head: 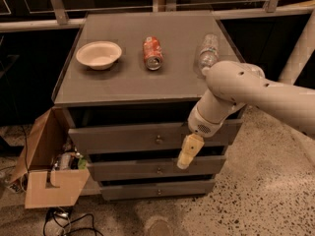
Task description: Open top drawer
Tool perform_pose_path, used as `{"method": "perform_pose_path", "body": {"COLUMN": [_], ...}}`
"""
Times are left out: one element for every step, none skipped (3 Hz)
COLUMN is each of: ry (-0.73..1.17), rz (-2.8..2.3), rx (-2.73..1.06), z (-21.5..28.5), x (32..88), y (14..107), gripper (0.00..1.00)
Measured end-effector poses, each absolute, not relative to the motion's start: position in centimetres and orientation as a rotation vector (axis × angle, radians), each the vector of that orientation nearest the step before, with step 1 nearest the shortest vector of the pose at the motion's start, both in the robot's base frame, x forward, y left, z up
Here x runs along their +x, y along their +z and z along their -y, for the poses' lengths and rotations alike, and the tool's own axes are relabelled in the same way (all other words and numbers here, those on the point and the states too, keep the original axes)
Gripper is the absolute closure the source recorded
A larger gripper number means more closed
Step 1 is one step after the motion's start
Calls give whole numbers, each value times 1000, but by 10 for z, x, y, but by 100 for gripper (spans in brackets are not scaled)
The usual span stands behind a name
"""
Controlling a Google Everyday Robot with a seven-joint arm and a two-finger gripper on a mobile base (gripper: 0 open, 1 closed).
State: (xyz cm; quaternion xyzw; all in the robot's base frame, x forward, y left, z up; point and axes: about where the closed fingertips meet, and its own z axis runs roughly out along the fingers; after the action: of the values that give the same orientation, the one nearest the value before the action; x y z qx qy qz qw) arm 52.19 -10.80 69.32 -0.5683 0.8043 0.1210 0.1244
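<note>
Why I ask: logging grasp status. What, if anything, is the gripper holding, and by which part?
Nothing is held. The gripper hangs at the lower edge of the top drawer, right of its knob and apart from it.

A cabinet fills the centre of the frame. On its top (147, 82), in a row across the upper part, sit a bowl (99, 54) at left, a can (153, 53) in the middle and a bottle (208, 53) at right. Below are stacked the top drawer (118, 139), the middle drawer (128, 169) and the bottom drawer (142, 190). The arm (256, 95) enters from the right edge. The gripper (184, 160) hangs before the top drawer's lower edge, right of its knob (158, 140). A cardboard box (49, 186) sits at lower left, beside the drawers, cables (64, 221) below it.
</note>
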Motion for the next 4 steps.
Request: {"method": "perform_pose_path", "body": {"ry": [341,344,356,367], "rz": [-2344,-2354,-2373,-2368], "rx": [-1635,-1619,-1612,-1604], "z": [110,110,110,108], "x": [524,528,535,558], "y": [693,685,672,664], "gripper": [0,0,0,0]}}
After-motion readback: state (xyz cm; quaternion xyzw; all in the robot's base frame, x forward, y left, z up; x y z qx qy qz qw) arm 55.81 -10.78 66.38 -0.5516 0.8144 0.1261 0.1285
